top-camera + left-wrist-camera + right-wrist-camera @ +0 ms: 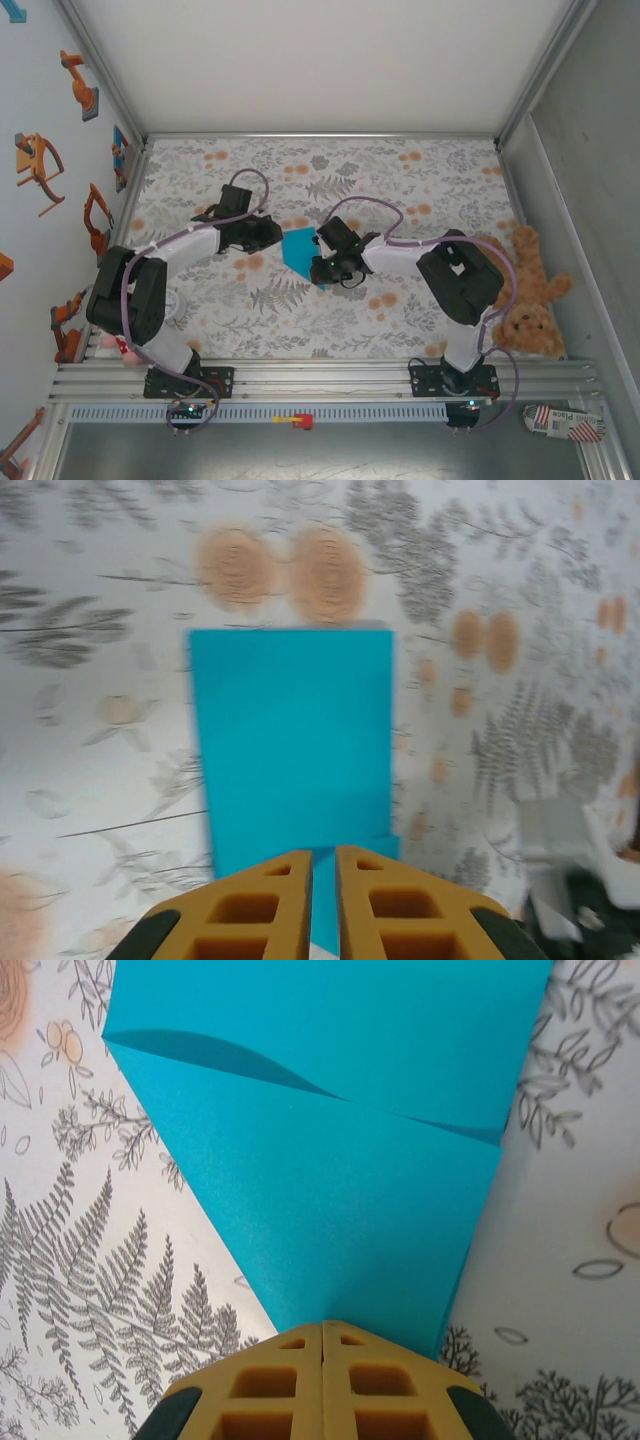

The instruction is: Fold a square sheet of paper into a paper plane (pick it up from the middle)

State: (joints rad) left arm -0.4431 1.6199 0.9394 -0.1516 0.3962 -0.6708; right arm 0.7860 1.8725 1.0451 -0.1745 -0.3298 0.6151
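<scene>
- Right gripper: fingers pressed flat together, pinching the narrow point of the square sheet of paper, on the sheet's side facing the teddy bear.
- Left gripper: on the sheet's side away from the teddy bear; fingers almost together, with a thin slit showing the blue sheet below. Not clamped on the sheet.
- Sheet: partly folded, with one flap bowed up along a slanted crease. Spans the gap between both grippers over the tablecloth, well apart from the teddy bear.
- Long axis: lies across the line toward the teddy bear, wide end by the left gripper, point in the right.
- Judgement: both arms equally near; the next crease likely hinges on the right-hand pinch.
- Writing: striped packet near the teddy bear, print too small to read; no brand elsewhere.
</scene>
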